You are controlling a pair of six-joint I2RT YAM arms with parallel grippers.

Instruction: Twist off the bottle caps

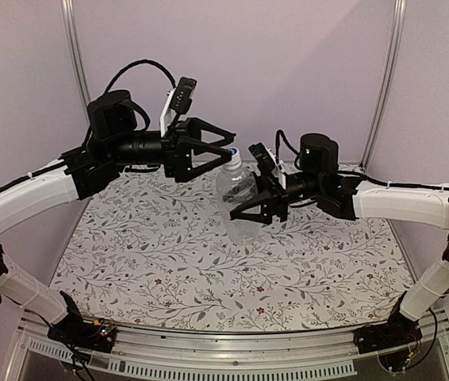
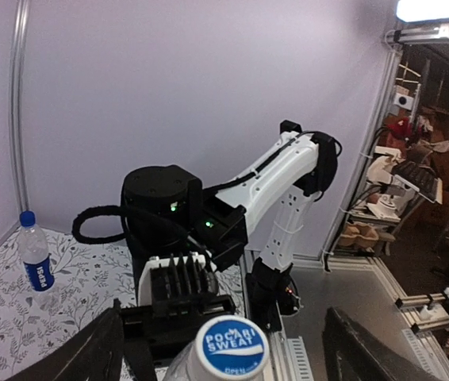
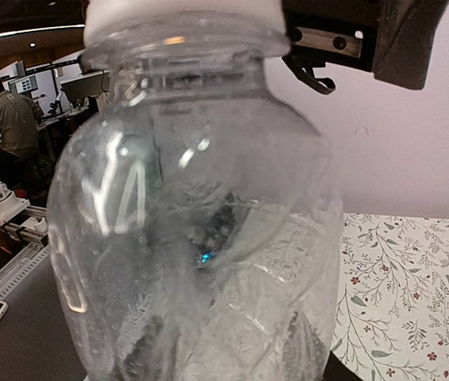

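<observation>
The plain clear bottle (image 1: 237, 194) stands upright over the mat, and my right gripper (image 1: 253, 208) is shut around its lower body. It fills the right wrist view (image 3: 201, 238). Its blue cap (image 1: 234, 152) reads "POCARI SWEAT" in the left wrist view (image 2: 232, 348). My left gripper (image 1: 229, 148) is open, level with the cap, with one finger (image 2: 90, 353) on each side and apart from it. The slimmer bottle with the dark blue label (image 2: 36, 266) and its blue cap (image 2: 26, 217) stands at the back right of the mat. It is hidden in the top view.
A floral mat (image 1: 169, 262) covers the table. Purple walls and metal posts (image 1: 74, 40) close in the back and sides. A metal rail (image 1: 209, 349) runs along the near edge. Part of my left gripper (image 3: 367, 36) shows above the bottle in the right wrist view.
</observation>
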